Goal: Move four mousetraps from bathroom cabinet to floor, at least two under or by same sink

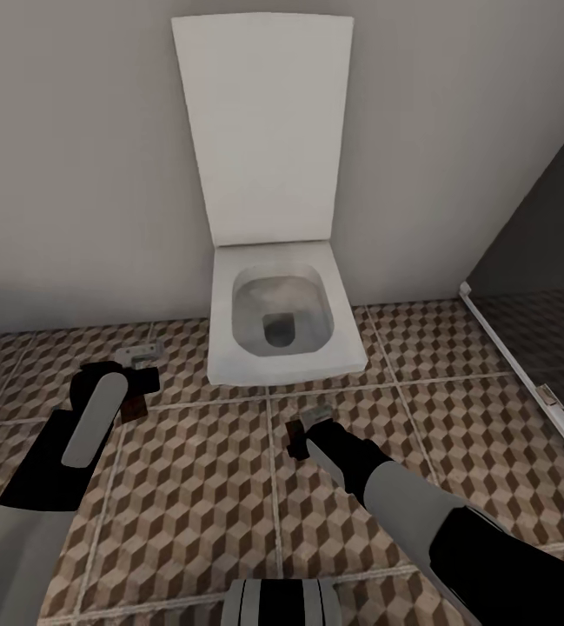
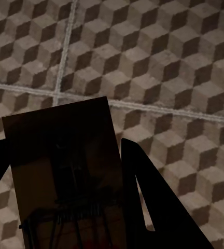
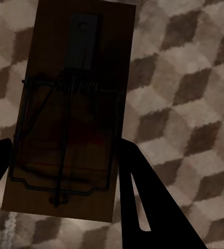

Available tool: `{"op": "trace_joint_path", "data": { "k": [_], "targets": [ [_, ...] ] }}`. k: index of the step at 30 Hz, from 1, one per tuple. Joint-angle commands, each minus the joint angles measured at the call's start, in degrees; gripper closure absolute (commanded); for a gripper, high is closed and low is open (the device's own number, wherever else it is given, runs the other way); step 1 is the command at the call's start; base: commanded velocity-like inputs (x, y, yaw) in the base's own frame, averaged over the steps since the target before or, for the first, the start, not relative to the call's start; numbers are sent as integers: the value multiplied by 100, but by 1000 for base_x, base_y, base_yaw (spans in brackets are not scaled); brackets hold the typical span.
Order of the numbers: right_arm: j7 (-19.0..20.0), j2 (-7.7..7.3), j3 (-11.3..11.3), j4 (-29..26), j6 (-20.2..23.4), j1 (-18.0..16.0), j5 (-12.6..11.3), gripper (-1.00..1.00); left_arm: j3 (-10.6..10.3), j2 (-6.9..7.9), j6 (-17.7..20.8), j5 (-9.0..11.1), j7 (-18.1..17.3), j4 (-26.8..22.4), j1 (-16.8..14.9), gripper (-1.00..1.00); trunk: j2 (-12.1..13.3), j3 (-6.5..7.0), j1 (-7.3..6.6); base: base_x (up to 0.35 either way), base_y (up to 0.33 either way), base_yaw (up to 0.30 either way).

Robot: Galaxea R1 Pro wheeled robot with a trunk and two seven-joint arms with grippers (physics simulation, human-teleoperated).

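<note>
**Both arms over the tiled floor before the toilet, each carrying a mousetrap**

The plain grey wall (image 1: 73,174) rises behind the scene. Below it spreads the bathroom floor (image 1: 195,487) of large square tiles printed with a brown, beige and cream cube pattern and pale grout lines. At the far right stands the dark glass shower enclosure (image 1: 542,261) with a white base rail. The white rectangular toilet (image 1: 282,322) stands against the wall at centre, its lid raised upright and its bowl open.

The left arm, black with a grey panel, reaches toward the floor left of the toilet; its left gripper (image 2: 65,197) is clenched on a flat rectangular brown wooden mousetrap (image 2: 60,161), the board sitting between the two dark fingers (image 2: 158,207) above the tiles. The right arm, grey and black, extends toward the floor in front of the bowl; its right gripper (image 3: 60,197) likewise grasps a second brown wooden mousetrap (image 3: 70,104), whose dark wire spring bar and metal plate face the wrist camera.

A small pale grey part of the robot's hand shows just beyond the left gripper.
</note>
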Motion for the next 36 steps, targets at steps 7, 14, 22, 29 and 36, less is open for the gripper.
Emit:
{"op": "trace_joint_path", "data": {
  "k": [7,14,22,29,36],
  "targets": [
    [-43,0,24,-14,14,-11,-71,100,-13,7,27,29,57,-7,-4,100,-5,-49,4,0,0,0],
    [-43,0,25,-38,14,-13,-72,100,-10,7,27,31,58,-12,-4,100,-9,-116,11,0,0,0],
    [-43,0,24,-51,14,-14,-72,100,-15,7,27,26,58,-16,-4,100,-17,-249,27,0,0,0],
    [-43,0,23,-67,14,-21,-65,100,-16,7,27,24,58,-37,-4,100,-22,-337,37,0,0,0],
    [-43,0,23,-71,14,-48,-64,100,-16,7,27,24,58,-68,-4,100,-22,-337,37,0,0,0]
  ]
}}
